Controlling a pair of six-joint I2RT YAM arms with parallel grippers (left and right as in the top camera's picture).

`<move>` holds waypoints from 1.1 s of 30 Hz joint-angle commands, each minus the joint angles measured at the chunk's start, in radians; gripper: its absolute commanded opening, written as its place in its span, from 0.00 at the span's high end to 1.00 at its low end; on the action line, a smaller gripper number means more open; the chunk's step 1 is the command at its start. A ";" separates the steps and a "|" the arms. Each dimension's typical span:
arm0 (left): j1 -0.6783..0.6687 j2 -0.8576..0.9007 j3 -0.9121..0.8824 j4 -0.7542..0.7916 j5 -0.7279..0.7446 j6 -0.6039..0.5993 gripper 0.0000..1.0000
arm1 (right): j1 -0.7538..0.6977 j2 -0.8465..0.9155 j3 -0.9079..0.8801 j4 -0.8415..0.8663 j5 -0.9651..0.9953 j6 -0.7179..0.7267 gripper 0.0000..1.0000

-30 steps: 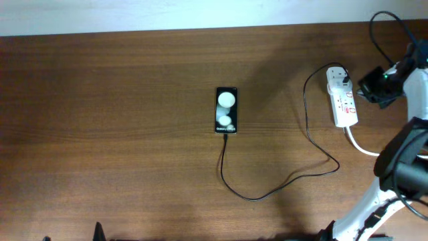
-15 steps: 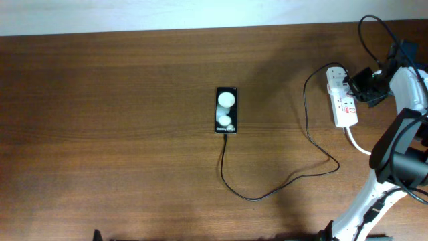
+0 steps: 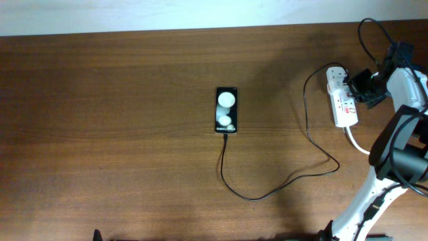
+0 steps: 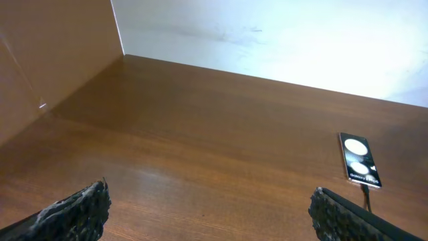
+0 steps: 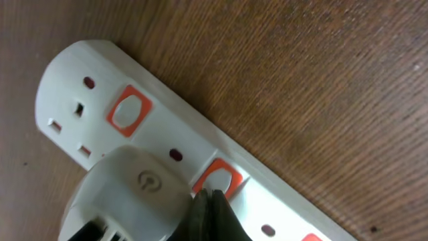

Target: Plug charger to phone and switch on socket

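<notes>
Two white round spots and a line of tiny white text on the glossy black face of the phone (image 3: 227, 110), flat at the middle of the table (image 3: 100, 134), long side running away from the robot. Thin black charger (image 3: 267, 194) meeting the phone's near end, looping toward the robot, then right and up to a white plug (image 3: 338, 72) seated at the far end of the socket (image 3: 345, 107). That socket — a white strip with small red switches (image 5: 129, 110) — far right on the table, thick white cord (image 3: 358, 144) leaving its near end. At the socket, the right gripper (image 5: 211, 204), fingers together, dark tip on or just over a red switch beside the plug — contact unclear. High above the near edge, well apart from the phone, the left gripper (image 4: 207, 217), fingers spread wide.
</notes>
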 commanded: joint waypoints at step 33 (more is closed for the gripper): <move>0.005 -0.009 -0.005 0.003 -0.014 -0.012 0.01 | 0.006 -0.024 0.017 -0.184 0.110 -0.014 0.96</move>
